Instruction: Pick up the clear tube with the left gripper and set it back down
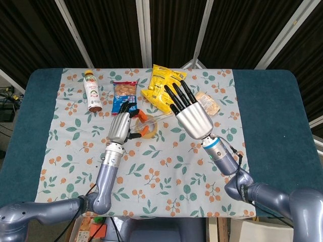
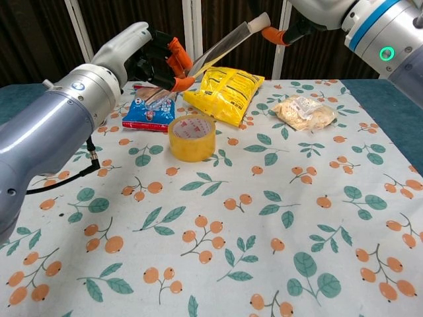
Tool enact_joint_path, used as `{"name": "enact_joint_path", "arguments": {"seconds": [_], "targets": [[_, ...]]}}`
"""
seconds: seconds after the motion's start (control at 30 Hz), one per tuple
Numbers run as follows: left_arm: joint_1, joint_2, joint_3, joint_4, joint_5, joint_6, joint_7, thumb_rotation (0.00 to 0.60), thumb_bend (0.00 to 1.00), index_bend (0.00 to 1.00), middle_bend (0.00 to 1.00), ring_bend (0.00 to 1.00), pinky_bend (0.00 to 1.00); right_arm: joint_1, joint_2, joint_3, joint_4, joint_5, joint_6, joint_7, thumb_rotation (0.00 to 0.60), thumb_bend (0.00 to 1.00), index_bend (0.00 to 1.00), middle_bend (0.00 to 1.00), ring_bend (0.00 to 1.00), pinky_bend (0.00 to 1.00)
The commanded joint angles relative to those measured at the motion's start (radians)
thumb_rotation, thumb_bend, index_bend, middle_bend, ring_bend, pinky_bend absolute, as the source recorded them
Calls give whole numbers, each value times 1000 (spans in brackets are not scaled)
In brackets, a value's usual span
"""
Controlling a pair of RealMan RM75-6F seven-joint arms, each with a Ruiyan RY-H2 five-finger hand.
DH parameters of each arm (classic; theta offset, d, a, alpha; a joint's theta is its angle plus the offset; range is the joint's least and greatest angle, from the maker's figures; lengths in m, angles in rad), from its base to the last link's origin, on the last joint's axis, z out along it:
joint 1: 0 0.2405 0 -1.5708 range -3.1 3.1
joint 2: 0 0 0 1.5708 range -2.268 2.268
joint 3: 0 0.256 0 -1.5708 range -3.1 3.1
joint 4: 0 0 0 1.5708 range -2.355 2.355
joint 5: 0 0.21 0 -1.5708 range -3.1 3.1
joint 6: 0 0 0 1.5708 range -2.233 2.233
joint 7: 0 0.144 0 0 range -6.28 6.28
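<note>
holding the clear plastic tube [image 2: 221, 45] clamped in my left robot hand [image 2: 162, 63], slanted above the yellow tape roll [image 2: 192, 137] for clearance; right robot hand [image 1: 189, 113] spread, idle.

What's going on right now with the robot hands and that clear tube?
Left robot hand grips clear tube, lifted, tilted. Right robot hand open, empty. Tape roll directly below.

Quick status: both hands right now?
Left hand: holding the clear tube, lifted above the table.
Right hand: open, fingers spread, holding nothing.
</note>
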Motion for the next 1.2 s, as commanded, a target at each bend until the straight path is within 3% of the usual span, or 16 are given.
{"name": "enact_joint_path", "arguments": {"seconds": [0.03, 1.2], "targets": [[1, 1, 1, -1, 0, 0, 0, 600, 574, 723, 546, 149, 5, 1, 2, 2, -1, 1, 0, -2, 600, 435, 607, 89, 0, 0], [-2, -7, -11, -6, -9, 3, 0, 600, 575, 723, 546, 149, 14, -2, -2, -4, -17, 5, -3, -15, 600, 435, 607, 89, 0, 0]]}}
